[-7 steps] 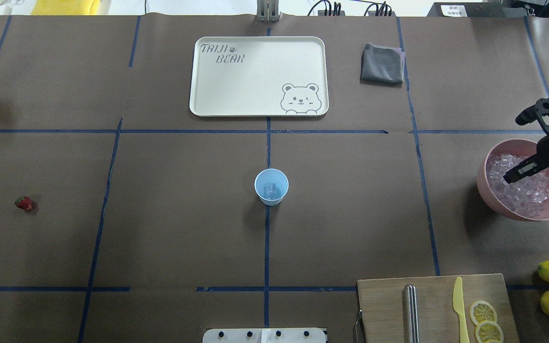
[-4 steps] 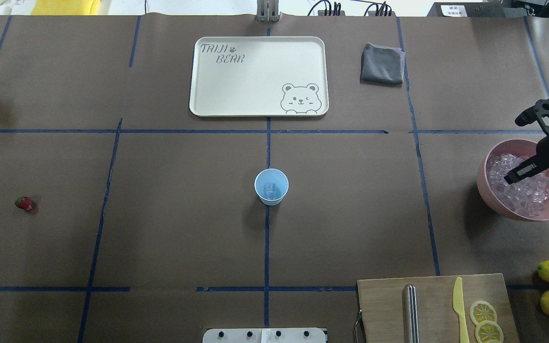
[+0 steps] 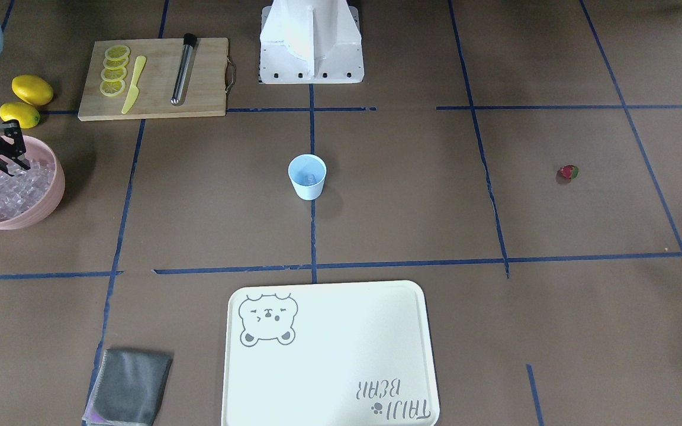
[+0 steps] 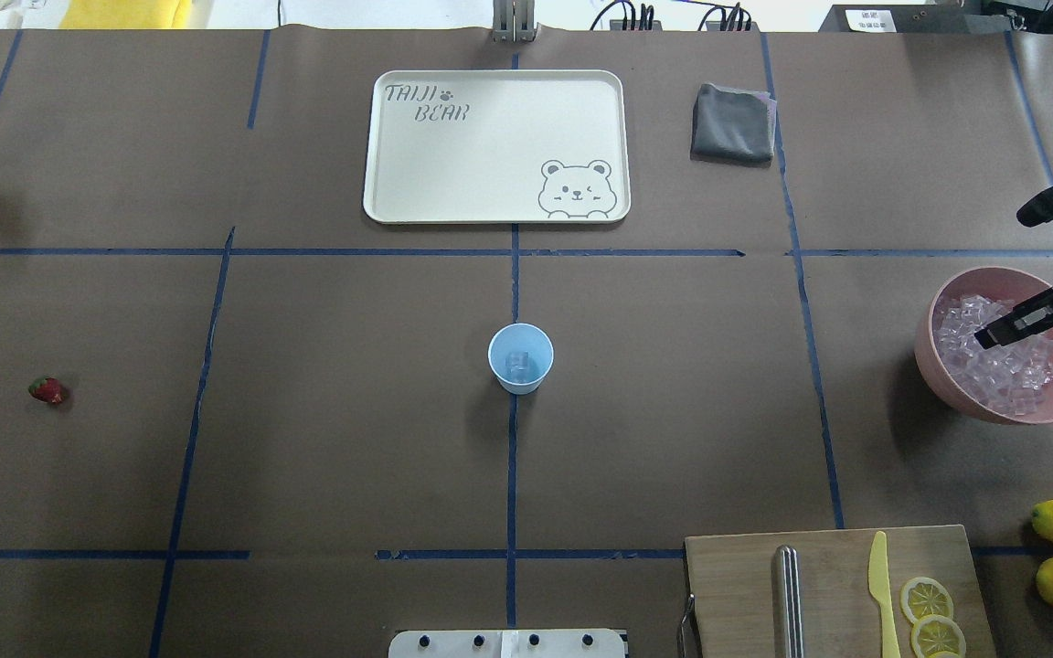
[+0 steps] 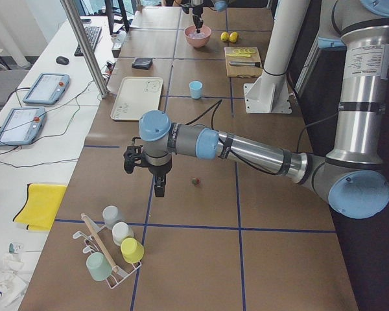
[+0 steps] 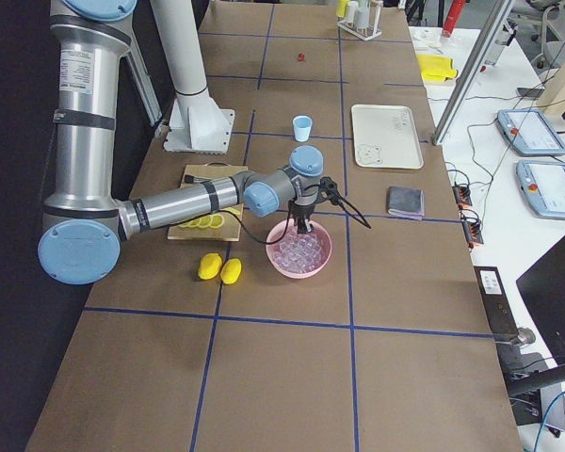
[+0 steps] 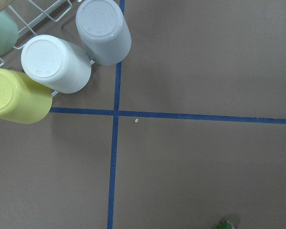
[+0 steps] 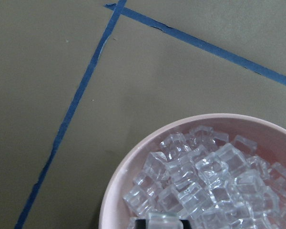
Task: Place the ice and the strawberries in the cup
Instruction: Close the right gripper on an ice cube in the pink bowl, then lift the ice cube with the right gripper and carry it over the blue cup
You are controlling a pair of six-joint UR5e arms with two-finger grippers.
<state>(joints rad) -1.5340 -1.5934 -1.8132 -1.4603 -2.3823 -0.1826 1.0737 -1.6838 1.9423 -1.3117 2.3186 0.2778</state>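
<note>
Shifting rightward over the pink bowl (image 4: 921,343), the right claw (image 4: 983,340) probed the ice (image 4: 1006,379) for another cube; it had closed on something, most likely a cube.

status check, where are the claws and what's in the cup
Right claw in pink bowl at the ice, closed on something, most likely a cube. Left claw hovers near strawberry, grip unclear. Cup holds ice, no strawberry. Nothing between bowl and cup.

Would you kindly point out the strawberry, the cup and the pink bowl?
strawberry (image 4: 47,391): overhead exterior view, on its red body.
cup (image 3: 308,190): exterior front-facing view, on its outer wall.
pink bowl (image 3: 44,205): exterior front-facing view, on its outer wall.
</note>
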